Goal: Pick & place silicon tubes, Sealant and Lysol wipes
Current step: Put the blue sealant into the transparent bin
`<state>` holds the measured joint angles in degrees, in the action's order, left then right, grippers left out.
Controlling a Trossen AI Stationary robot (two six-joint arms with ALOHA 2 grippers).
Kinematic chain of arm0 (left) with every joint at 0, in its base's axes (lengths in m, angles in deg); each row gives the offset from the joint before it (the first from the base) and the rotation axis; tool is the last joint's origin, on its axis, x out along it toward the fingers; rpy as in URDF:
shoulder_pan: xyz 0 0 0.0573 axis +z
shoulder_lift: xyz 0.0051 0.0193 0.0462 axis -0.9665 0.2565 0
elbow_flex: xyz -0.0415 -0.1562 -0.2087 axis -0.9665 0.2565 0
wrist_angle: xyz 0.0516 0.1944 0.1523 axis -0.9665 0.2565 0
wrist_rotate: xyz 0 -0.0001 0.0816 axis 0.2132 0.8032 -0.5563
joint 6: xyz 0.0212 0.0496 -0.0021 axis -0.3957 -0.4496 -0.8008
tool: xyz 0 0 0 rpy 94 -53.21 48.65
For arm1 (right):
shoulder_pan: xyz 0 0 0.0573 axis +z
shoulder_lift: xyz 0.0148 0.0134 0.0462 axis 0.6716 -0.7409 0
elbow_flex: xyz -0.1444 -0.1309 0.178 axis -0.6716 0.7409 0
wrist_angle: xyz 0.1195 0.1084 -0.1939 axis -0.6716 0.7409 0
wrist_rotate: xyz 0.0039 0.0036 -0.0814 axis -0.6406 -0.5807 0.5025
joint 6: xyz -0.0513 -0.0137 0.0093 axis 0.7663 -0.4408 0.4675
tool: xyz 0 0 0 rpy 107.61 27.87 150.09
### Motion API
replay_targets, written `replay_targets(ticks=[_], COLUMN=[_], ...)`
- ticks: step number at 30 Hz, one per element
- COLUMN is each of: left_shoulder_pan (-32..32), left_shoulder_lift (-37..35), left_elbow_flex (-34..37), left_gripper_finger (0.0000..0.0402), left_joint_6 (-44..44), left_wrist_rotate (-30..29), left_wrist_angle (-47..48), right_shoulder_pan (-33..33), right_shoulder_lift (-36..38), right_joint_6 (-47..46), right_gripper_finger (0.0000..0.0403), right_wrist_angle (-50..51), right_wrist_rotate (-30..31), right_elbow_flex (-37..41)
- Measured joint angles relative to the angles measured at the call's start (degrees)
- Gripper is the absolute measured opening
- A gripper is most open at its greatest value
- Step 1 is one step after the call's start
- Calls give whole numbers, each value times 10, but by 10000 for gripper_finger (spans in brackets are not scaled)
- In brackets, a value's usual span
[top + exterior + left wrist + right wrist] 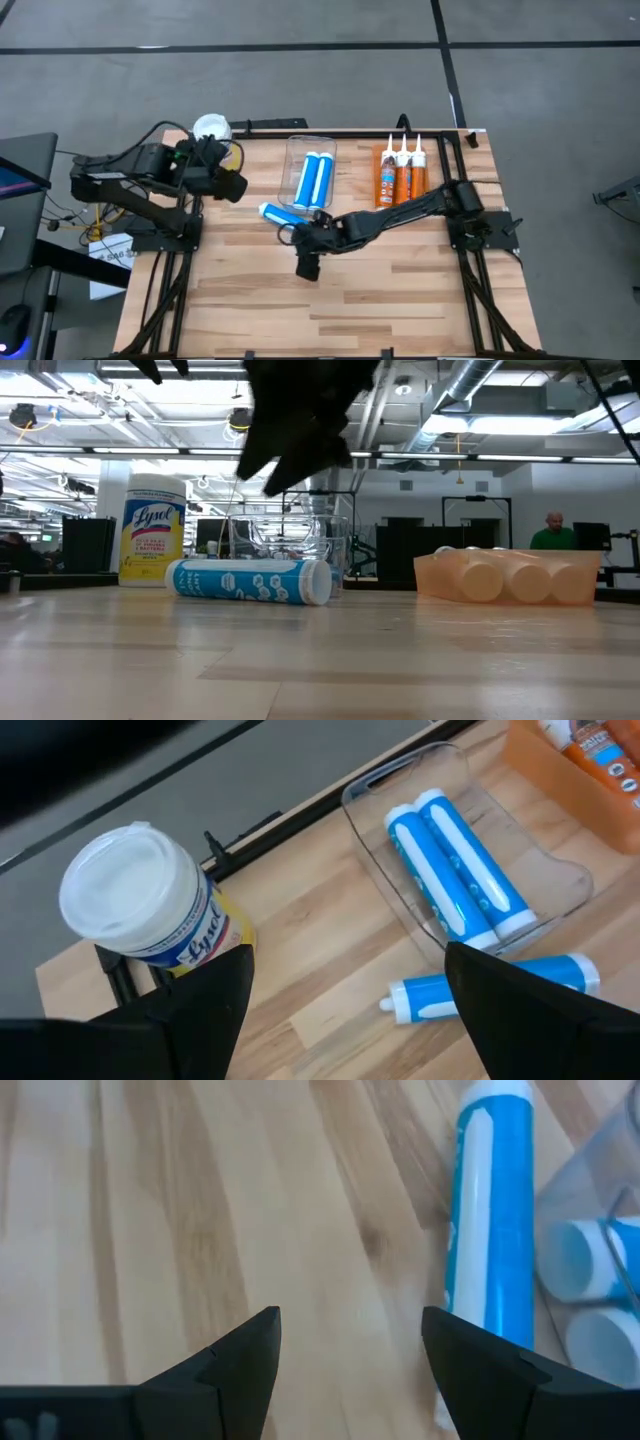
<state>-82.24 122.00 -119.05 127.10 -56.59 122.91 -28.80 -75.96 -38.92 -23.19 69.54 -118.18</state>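
Loose blue tube flat on table, long axis ten to four o'clock, just outside clear bin. Right gripper at five o'clock of it, parted, empty. Left gripper wide by upright Lysol wipes.

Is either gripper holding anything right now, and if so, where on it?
Nothing is held. The left gripper is open near the Lysol wipes; the right gripper is open beside the loose blue tube.

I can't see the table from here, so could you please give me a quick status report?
Left gripper open, empty, near wipes canister. Right gripper open, empty, beside loose blue tube. Two blue tubes in clear bin. Nothing in the way.
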Motion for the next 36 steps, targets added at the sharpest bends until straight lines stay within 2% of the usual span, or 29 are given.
replay_targets(ticks=[6,26,36], left_shoulder_pan=[-23,-39,-39], left_shoulder_lift=[-17,-24,-24], left_elbow_flex=[0,0,0], left_gripper_finger=[321,321,321], left_joint_6=[0,-17,-17], left_wrist_rotate=[-2,-12,-12], left_wrist_angle=[-1,0,0], right_shoulder_pan=[-20,-43,-49], right_shoulder_lift=[-48,-48,-88], right_joint_6=[-14,-98,-140], right_gripper_finger=[234,234,234], right_wrist_angle=[15,65,88], right_wrist_rotate=[-3,-1,-17], right_elbow_flex=[-37,-32,-29])
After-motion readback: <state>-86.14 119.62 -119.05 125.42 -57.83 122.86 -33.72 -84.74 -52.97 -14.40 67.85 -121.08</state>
